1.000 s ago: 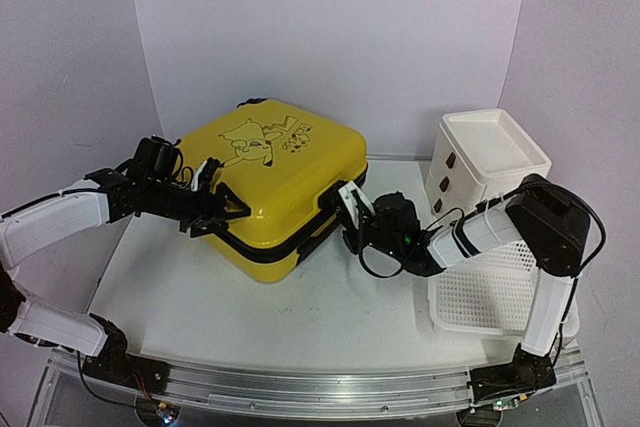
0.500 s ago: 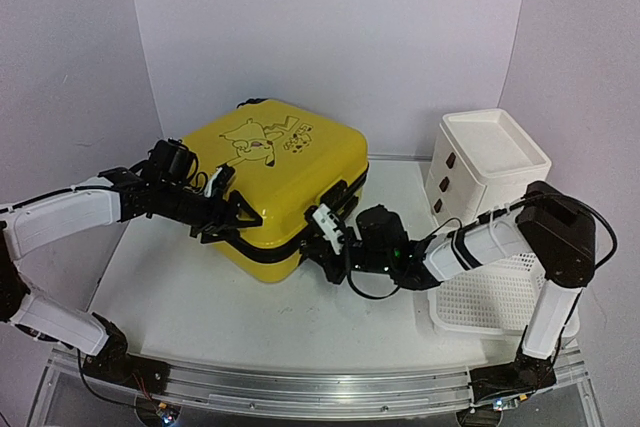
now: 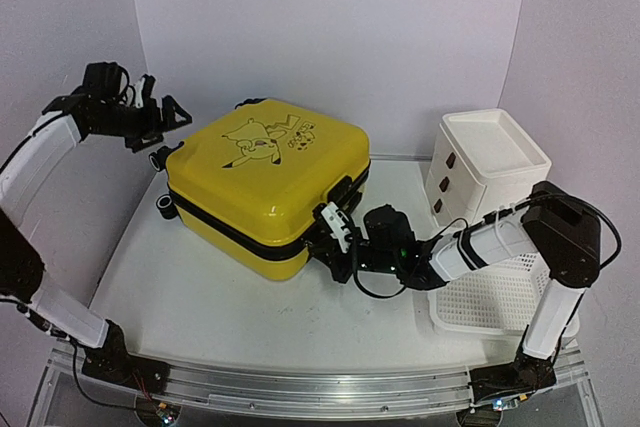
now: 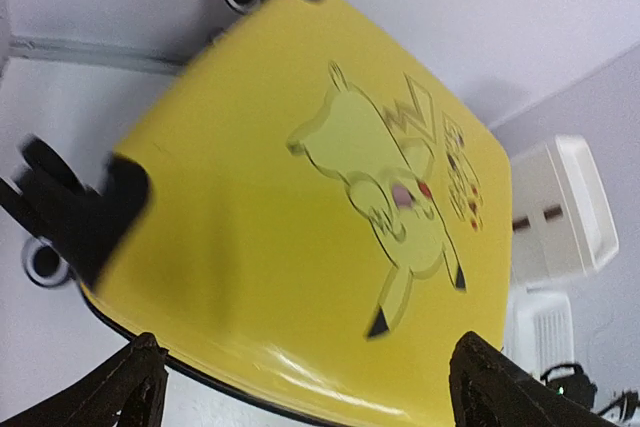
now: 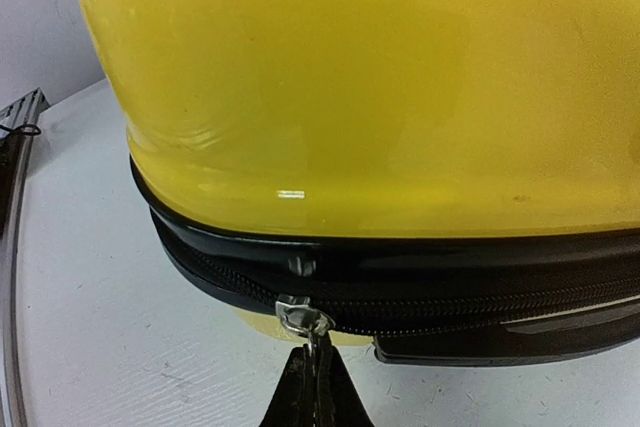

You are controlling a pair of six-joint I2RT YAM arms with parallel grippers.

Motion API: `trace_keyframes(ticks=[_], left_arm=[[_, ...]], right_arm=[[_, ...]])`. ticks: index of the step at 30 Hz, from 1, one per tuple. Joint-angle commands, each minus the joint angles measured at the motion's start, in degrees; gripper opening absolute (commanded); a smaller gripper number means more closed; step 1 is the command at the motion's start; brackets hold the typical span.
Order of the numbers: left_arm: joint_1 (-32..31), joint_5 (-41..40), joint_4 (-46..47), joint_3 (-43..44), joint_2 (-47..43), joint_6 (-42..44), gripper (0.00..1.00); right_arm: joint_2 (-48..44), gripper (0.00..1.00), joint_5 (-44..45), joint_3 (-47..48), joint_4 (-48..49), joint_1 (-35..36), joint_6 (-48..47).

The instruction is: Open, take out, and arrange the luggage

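The closed luggage [image 3: 265, 182] lies just left of the white drawer cabinet [image 3: 485, 162]. The right gripper [image 5: 318, 367] pinches its zipper pull [image 5: 305, 319] (better to draw steadily along the track). The left gripper [image 3: 168, 125], farther left, is spread and empty.

You have a white drawer cabinet [image 3: 490, 162] right of and beyond the right end effector [image 3: 328, 230]. A white perforated basket [image 3: 485, 319] sits nearer, both on the counter [image 3: 230, 307].
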Motion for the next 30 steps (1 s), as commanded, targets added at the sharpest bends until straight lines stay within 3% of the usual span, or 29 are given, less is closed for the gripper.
trace_keyframes(ticks=[1,8,12,18,26,30], left_arm=[[6.86,0.88,-2.15,14.55,14.05,6.08,0.99],[11.73,9.48,-0.90,28.98,31.70,11.93,0.98],[11.73,14.01,-1.05,29.45,34.95,15.87,0.96],[9.33,15.23,-1.57,15.05,27.49,19.95,0.93],[0.32,13.55,-1.04,-3.77,12.63,20.69,0.96],[-3.49,6.94,0.21,-11.08,5.55,20.80,0.99]], right_arm=[[-3.19,0.00,-2.22,-1.04,0.21,-3.34,0.55],[-2.63,0.00,-9.19,0.35,-0.13,-12.03,1.62],[-1.28,0.00,-14.11,3.10,-1.71,-17.08,1.49],[1.63,0.00,-18.77,9.46,-6.64,-20.67,-0.36],[4.64,0.00,-23.24,16.90,-14.13,-23.50,-2.76],[2.16,0.00,-24.94,16.73,-19.82,-23.49,-4.97]])
